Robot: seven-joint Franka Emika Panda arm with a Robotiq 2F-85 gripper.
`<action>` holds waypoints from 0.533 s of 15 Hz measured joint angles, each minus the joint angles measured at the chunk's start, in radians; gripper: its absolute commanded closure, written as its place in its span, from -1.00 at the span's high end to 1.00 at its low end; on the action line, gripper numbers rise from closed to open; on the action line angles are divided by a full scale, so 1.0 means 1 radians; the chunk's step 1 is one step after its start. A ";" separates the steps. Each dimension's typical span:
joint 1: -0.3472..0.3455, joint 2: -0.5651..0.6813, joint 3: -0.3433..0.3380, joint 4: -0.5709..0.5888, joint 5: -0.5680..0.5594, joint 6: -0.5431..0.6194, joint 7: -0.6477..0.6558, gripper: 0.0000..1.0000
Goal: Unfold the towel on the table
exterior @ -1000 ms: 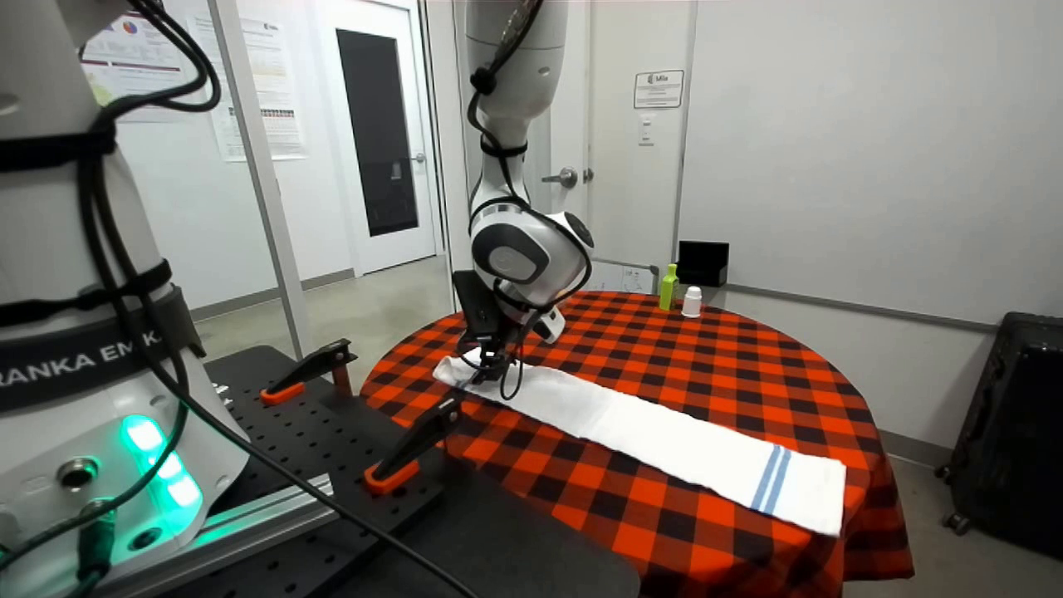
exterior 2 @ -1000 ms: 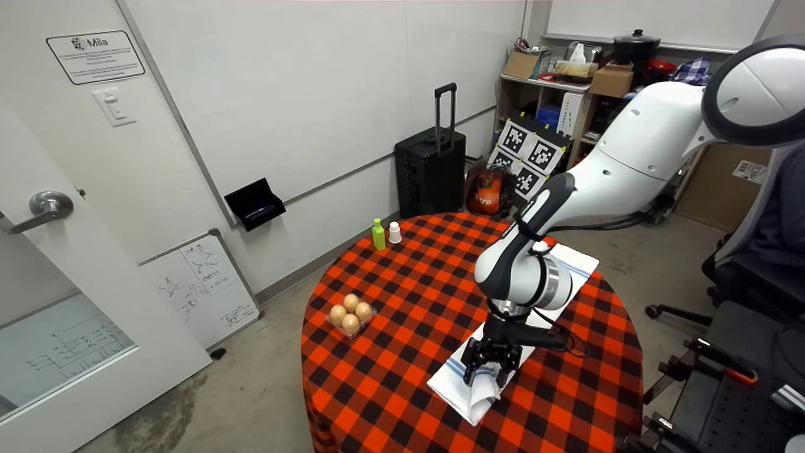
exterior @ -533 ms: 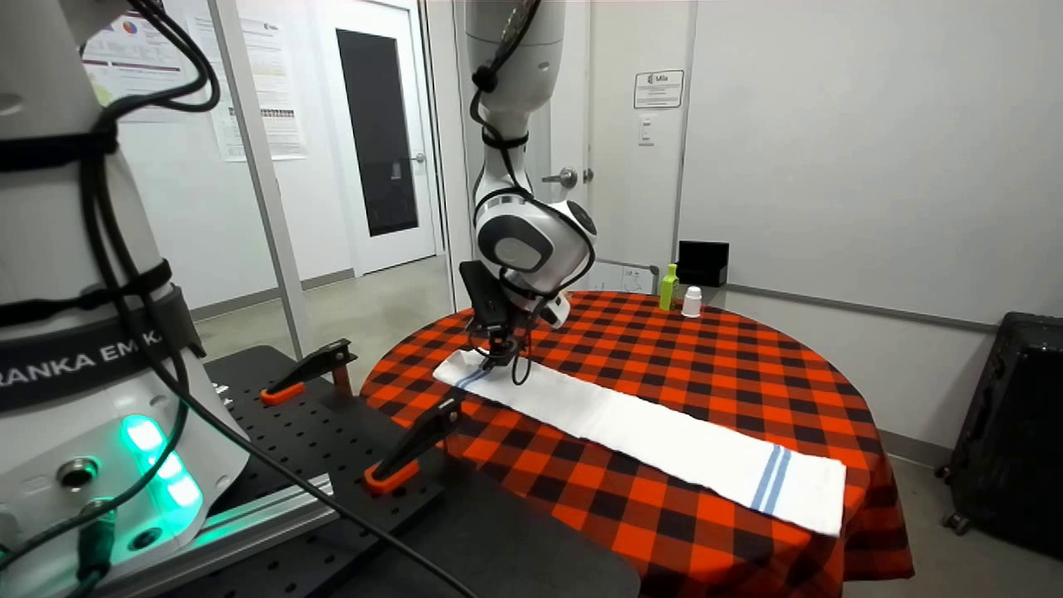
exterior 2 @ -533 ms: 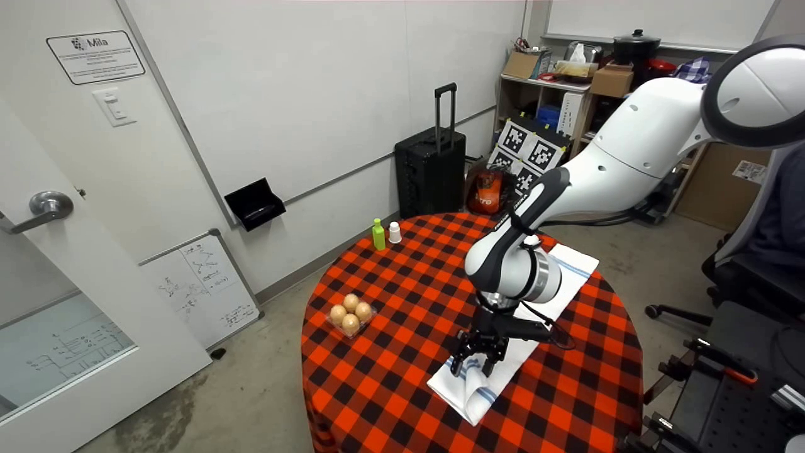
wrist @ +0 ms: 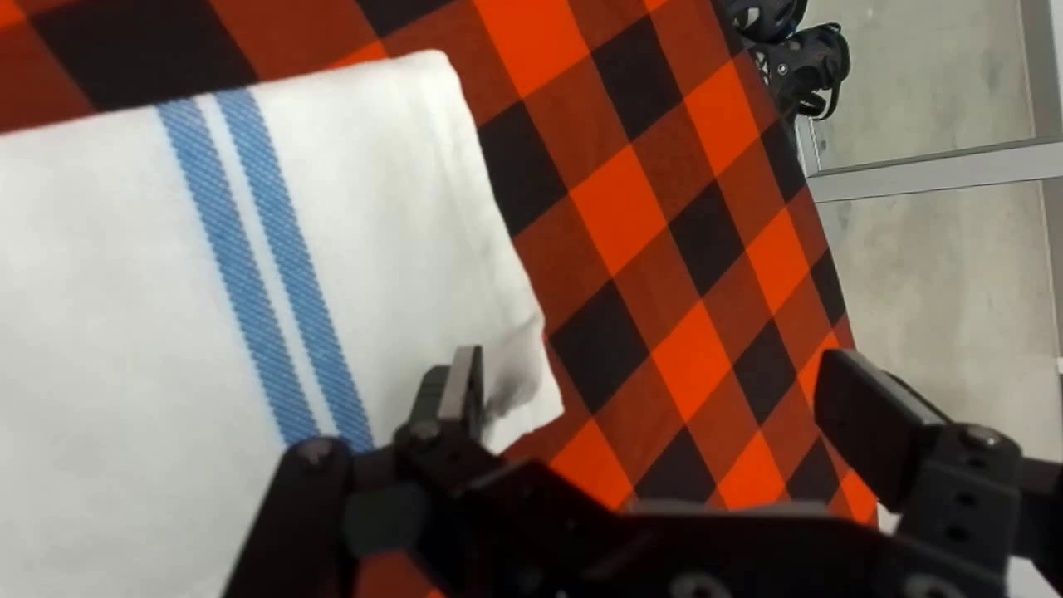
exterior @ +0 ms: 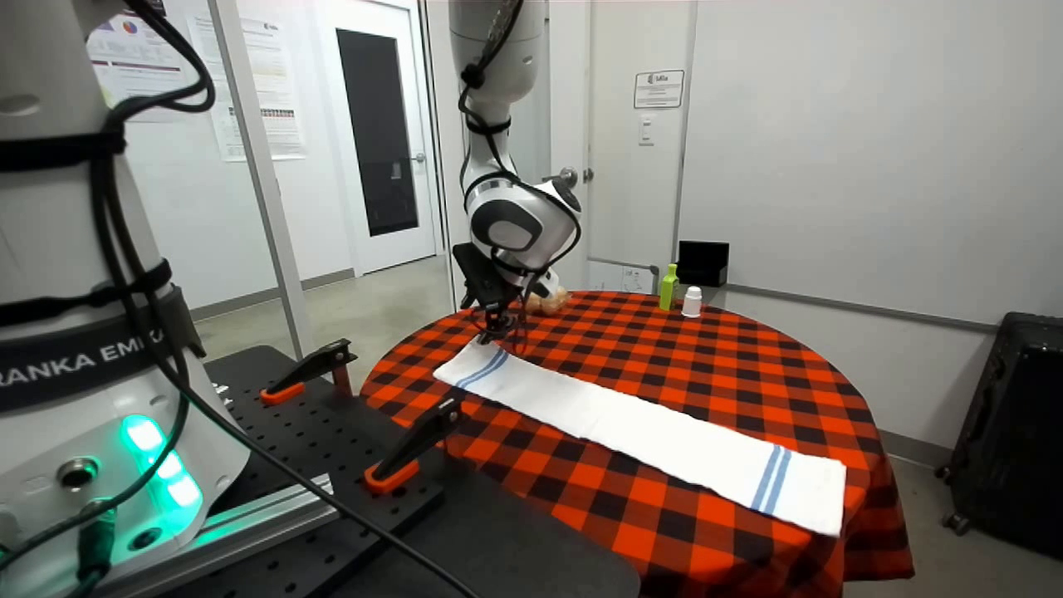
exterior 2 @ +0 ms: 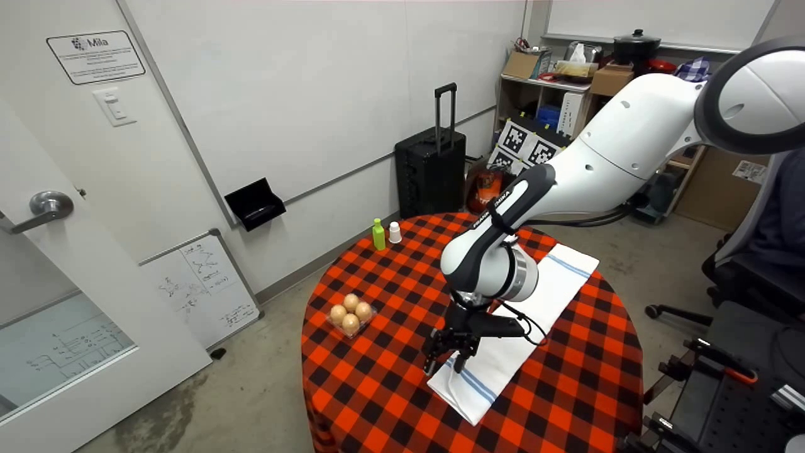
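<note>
The long, narrow white cloth towel lay stretched across the round, red-and-black-checked worktop, with paired blue stripes showing near each end. The black two-fingered pincer stood wide, holding nothing, at one of those ends: in the wrist view its nearer finger overlapped the cloth close to a corner, while its opposite finger showed outside the towel, past that corner. The corner carried a shadowed pucker; whether the fingertip touched it could not be told.

The step in hand looked to be laying this last end flat and getting clear of it; along its length the towel seemed all but unfolded. Doing that well called for a slow, straight lift with the fingers spread, so that the nearer finger would not hook the hem and drag the end back over the stripes. Closing low down risked pinching the towel or rucking the worktop's covering. If the corner remained puckered, the better cure was a light stroke with a fingertip, from the stripes outward and never inward. Any sideways exit was best made high enough to pass over the cluster of four tan, egg-shaped objects near that end. One doubt deserved a look before stopping: whether the towel was doubled along its length, which the views did not settle; a second layer would need its own pull.
</note>
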 measured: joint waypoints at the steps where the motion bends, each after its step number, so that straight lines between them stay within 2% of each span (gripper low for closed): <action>1: 0.010 -0.002 0.000 0.010 -0.004 0.000 0.000 1.00; 8: 0.030 -0.008 0.004 0.053 -0.031 0.000 -0.001 1.00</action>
